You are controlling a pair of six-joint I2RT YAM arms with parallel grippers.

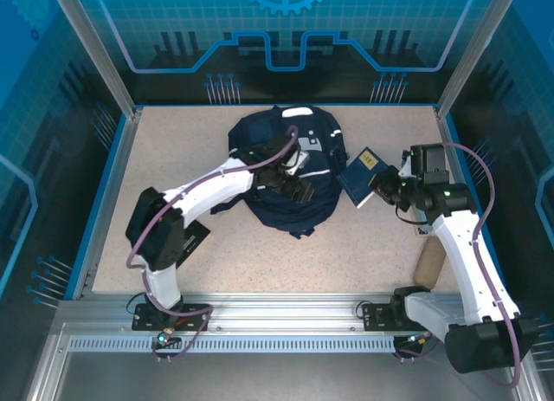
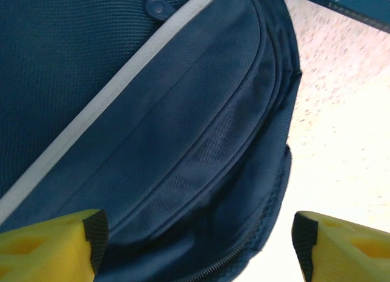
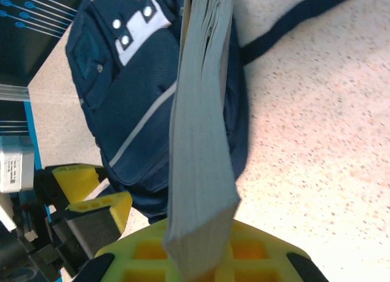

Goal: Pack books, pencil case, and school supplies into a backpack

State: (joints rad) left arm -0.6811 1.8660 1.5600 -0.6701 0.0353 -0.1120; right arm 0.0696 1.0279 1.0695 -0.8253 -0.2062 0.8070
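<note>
My right pincer is closed tight on one end of a book, which stands on edge out from the jaws with its page edges toward the wrist camera. From above, that pincer holds the book tilted, just beside the backpack's right side; I cannot tell whether the book touches the bench.

My left pincer has its jaws spread wide with nothing between them, over the backpack's front pocket near a zipper. In the overhead view it sits over the middle of the backpack.

The backpack lies flat toward the far centre of the bench, its white dotted patch up and a dark strap trailing across the surface.
</note>
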